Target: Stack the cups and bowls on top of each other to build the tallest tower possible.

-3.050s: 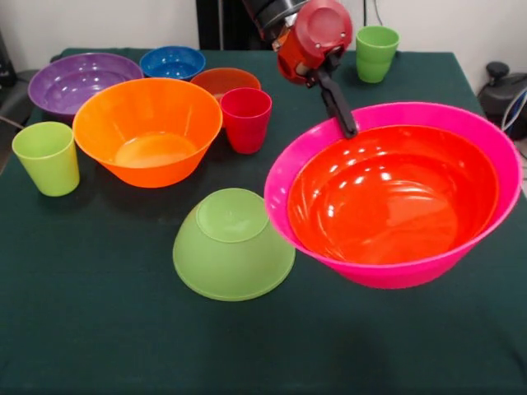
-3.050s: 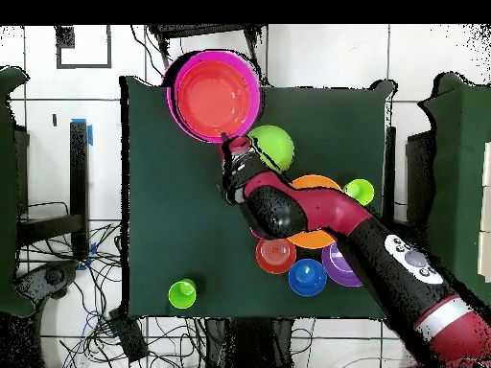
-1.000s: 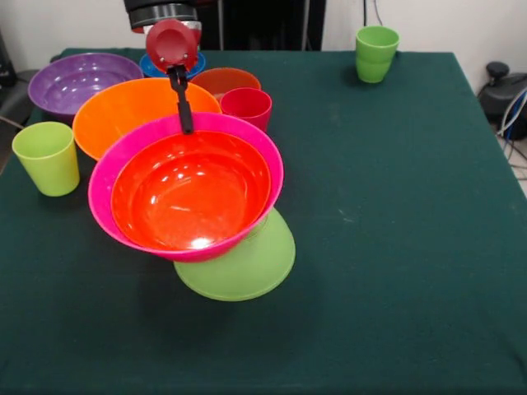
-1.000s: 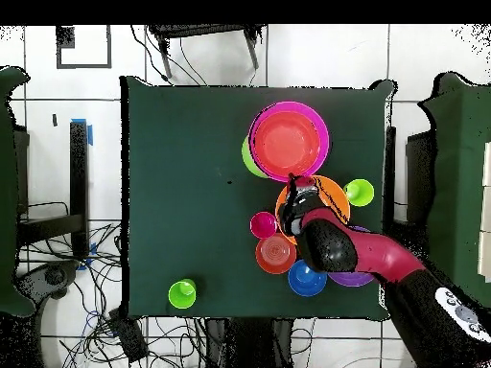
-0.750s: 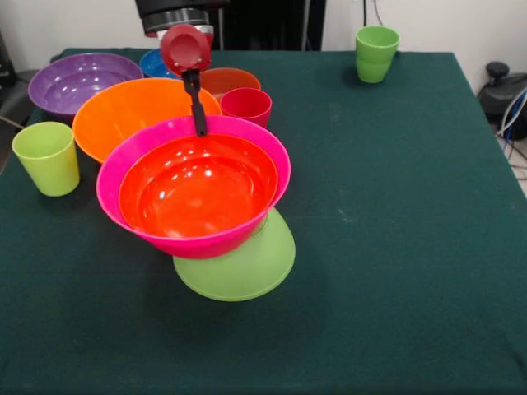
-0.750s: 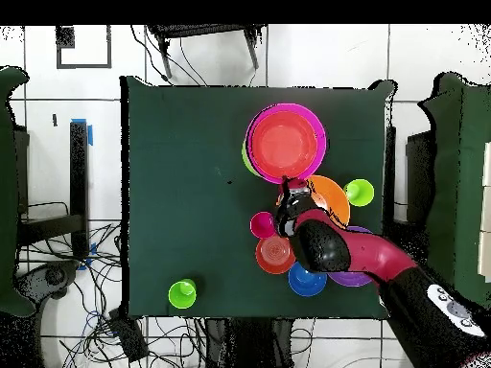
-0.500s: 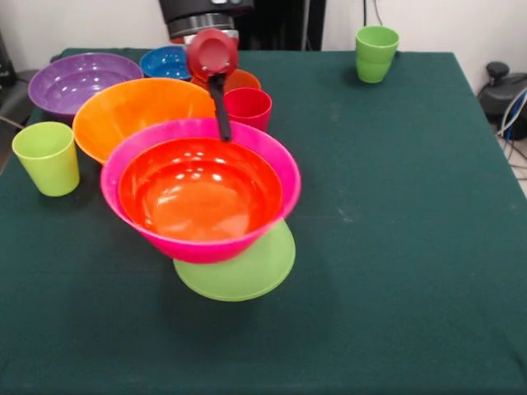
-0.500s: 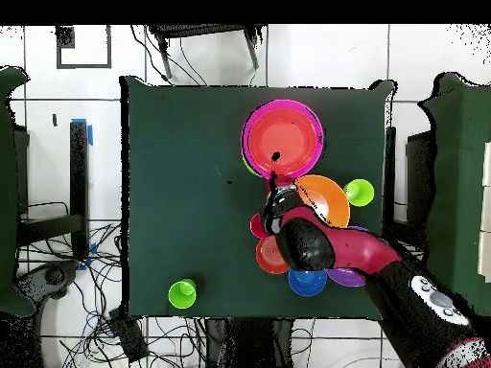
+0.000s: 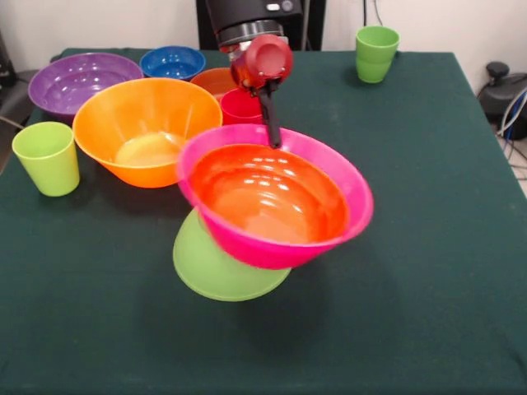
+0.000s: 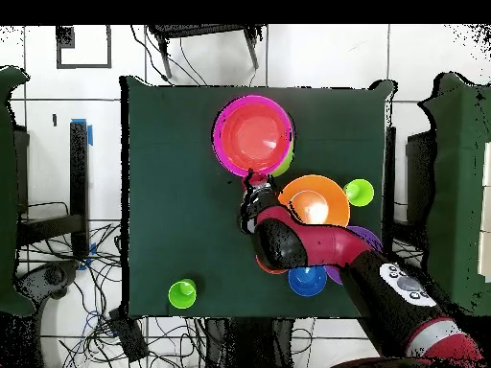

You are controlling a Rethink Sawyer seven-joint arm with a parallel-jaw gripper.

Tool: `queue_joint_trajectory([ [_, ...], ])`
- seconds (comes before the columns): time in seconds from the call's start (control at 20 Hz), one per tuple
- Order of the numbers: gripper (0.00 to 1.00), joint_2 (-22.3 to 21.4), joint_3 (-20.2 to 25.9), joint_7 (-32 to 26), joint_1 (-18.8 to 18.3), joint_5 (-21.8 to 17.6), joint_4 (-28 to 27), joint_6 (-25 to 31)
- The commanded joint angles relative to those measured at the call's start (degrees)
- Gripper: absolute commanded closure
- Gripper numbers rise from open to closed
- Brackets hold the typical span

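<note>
Front view: end effector point(image 9: 272, 136) grips the tilted pink bowl point(image 9: 346, 226), orange bowl point(image 9: 268, 197) nested inside.

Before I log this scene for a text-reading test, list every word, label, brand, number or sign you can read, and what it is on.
None can be read.
A white patch with dark marks sits on the arm in the overhead view; too small and blurred to read.
The pink bowl, orange bowl nested in it, lime green bowl, the gripper and the table show no print.
</note>
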Motion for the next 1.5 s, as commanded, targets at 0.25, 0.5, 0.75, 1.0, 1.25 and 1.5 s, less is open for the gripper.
queue_joint_trajectory([
  [0.25,1.0,2.4,-4.0,1.6,3.9,0.7,0.9,3.7],
  [0.5,1.0,1.6,-3.6,1.5,3.5,0.8,1.3,4.5],
  [0.75,1.0,-0.9,-1.9,0.9,1.5,0.8,3.2,7.2],
  [1.0,1.0,-4.3,0.5,0.0,-1.2,1.2,5.4,10.5],
  [1.25,1.0,-8.8,4.0,-0.7,-4.1,2.7,7.7,14.7],
  [1.5,1.0,-8.9,4.8,-0.7,-5.0,2.1,7.5,15.1],
])
